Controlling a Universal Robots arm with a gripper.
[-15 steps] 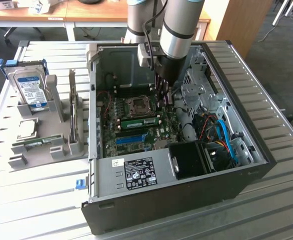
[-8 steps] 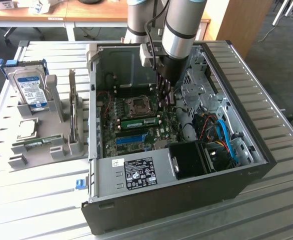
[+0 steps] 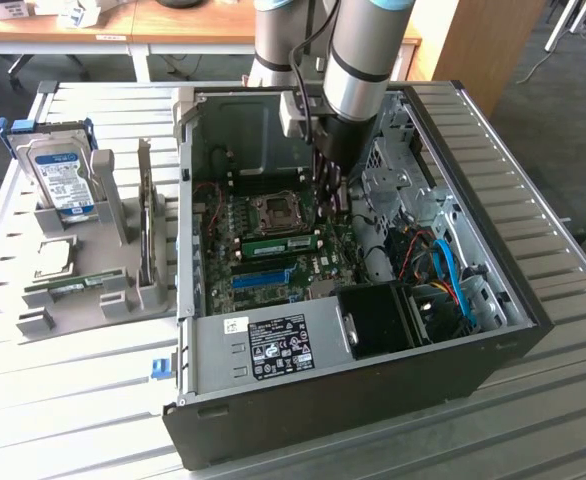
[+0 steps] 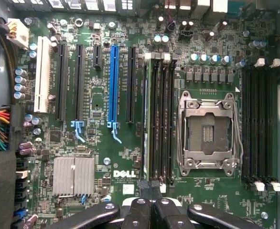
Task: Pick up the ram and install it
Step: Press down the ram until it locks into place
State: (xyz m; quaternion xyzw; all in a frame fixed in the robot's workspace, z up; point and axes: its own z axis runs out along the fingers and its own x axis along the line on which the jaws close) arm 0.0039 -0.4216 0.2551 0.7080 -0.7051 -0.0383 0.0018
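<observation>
The black links of the pincer (image 4: 152,187) are closest to the wrist camera. Its two fingertips (image 4: 144,184) stand close together, so the pincer looks closed, and I see nothing held between them. Just past the tips begins a bank of long black memory slots (image 4: 163,119) on the green motherboard (image 4: 97,102), and the ram (image 4: 147,119) stands on its edge in the outer slot of this bank, on the side toward the blue expansion slot (image 4: 113,81). On the other side of the bank is the empty processor socket (image 4: 208,133) with its metal frame, and beyond it a second bank of black slots (image 4: 257,124). Near the pincer, the board carries a silver heatsink (image 4: 73,175). In the exterior view, the arm reaches down into the open computer case (image 3: 373,400), which lies on its side on the slatted table (image 3: 563,300), and the pincer (image 3: 329,190) hangs low over the motherboard, near the socket. There the ram (image 3: 278,245) shows as a thin green strip seated in the board, apart from the pincer and toward the exterior view's left of it. Outside the case, at the exterior view's left, a grey holder (image 3: 123,290) carries a blue-labelled hard drive (image 3: 61,180) standing upright and a second green stick (image 3: 73,287) lying low in it.
</observation>
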